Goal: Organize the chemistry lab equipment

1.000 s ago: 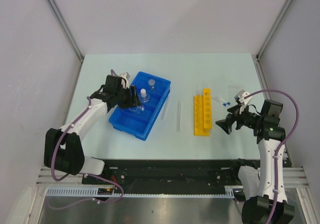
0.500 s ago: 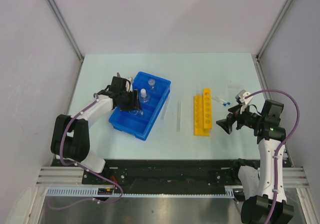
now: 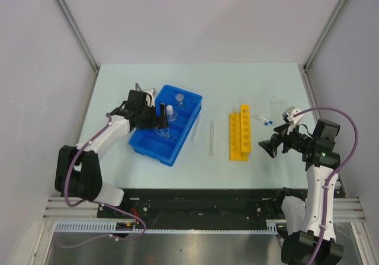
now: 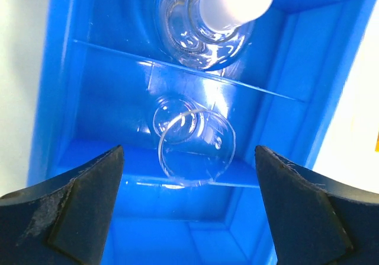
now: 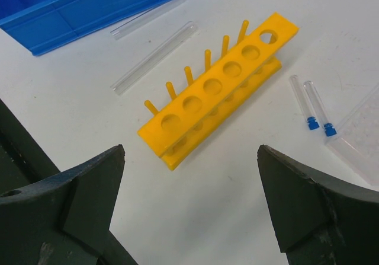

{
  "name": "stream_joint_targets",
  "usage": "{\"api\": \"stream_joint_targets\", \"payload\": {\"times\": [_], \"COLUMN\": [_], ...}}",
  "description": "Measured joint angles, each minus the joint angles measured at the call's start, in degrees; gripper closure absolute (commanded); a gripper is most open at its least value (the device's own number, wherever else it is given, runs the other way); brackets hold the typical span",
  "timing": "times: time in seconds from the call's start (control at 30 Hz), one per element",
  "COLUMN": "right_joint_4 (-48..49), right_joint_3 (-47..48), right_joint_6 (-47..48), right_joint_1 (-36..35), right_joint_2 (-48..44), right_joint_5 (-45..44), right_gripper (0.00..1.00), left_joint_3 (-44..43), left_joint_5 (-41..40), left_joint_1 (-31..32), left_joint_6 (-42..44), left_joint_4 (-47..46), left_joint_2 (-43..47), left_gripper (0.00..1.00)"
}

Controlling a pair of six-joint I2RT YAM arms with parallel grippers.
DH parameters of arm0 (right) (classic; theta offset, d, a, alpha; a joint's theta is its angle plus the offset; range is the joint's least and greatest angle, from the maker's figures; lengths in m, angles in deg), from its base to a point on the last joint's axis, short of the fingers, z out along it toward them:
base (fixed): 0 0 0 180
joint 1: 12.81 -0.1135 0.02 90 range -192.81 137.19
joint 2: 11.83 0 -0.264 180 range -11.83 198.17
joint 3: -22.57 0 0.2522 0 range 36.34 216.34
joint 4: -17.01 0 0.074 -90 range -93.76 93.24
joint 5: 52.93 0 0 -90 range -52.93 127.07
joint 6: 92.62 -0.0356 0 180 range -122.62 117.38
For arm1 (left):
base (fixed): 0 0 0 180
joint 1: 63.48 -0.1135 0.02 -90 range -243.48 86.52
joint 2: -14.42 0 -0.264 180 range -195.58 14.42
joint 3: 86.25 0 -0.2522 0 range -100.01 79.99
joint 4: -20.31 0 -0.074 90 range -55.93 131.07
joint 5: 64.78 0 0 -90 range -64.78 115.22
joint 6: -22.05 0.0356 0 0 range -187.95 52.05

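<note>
The left arm is stretching over the blue tray (image 3: 151, 148) at centre left, left fingers (image 4: 77, 200) spread apart above a clear flask (image 4: 195, 149) standing upright inside; the right arm is angling towards the yellow rack (image 3: 240, 133) at centre right, right fingers (image 5: 77, 200) apart above the worktop (image 3: 237, 87).

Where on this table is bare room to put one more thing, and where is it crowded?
Bare: the far strip of the table behind the blue tray and yellow rack, and the near strip before them. Crowded: thin tubes lie between tray and rack; droppers and the right fingers sit right of the rack.
</note>
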State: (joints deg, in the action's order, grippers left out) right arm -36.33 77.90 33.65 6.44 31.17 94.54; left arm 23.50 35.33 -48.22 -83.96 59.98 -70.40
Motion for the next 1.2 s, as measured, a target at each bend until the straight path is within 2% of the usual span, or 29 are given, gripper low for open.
{"api": "stream_joint_targets", "payload": {"times": [0.13,0.37,0.5,0.67,1.2], "right_joint_4": [0.0,-0.2,-0.3,-1.4,-7.7], "right_joint_3": [0.0,-0.1,-0.1,0.1,6.3], "right_joint_6": [0.4,0.9,0.6,0.2,-1.8], "right_joint_1": [1.7,5.4,7.3,7.5,9.2], "right_joint_2": [-0.7,-2.5,-3.6,-4.0,0.8], "right_joint_5": [0.3,1.5,2.0,0.1,-3.3], "right_gripper": [0.00,0.00,0.00,0.00,0.00], "left_joint_3": [1.5,8.7,12.5,13.3,13.4], "left_joint_5": [-1.0,-2.7,-3.9,-3.5,-0.9], "left_joint_1": [0.0,-0.4,-0.6,-0.6,-0.5], "left_joint_6": [1.1,4.6,6.1,6.6,6.6], "left_joint_4": [0.2,-2.7,-2.6,-2.7,-2.7], "left_joint_2": [8.7,32.9,42.9,46.6,45.1], "left_gripper": [0.00,0.00,0.00,0.00,0.00]}}
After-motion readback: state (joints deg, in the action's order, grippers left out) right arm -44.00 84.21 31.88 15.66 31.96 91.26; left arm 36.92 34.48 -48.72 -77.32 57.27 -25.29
